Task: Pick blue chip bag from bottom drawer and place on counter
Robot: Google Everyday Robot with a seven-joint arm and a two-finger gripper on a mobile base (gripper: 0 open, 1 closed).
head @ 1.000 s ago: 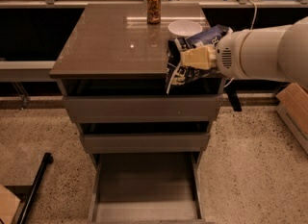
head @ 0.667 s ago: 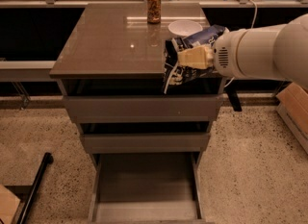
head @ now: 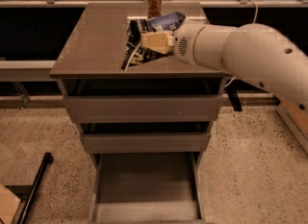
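- Blue chip bag (head: 139, 50) sits crumpled over the counter (head: 91, 45), its lower corner near the front edge.
- Your gripper (head: 156, 42), reaching in from the right, pinches the bag tight.
- Behind it, a brown drink can (head: 154, 4) stands upright.
- Below, the bottom drawer (head: 144, 184) is pulled open.

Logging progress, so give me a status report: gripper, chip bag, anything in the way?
Gripper over the counter, shut on blue chip bag. Bag not yet released. Close behind it, brown can at counter's rear.
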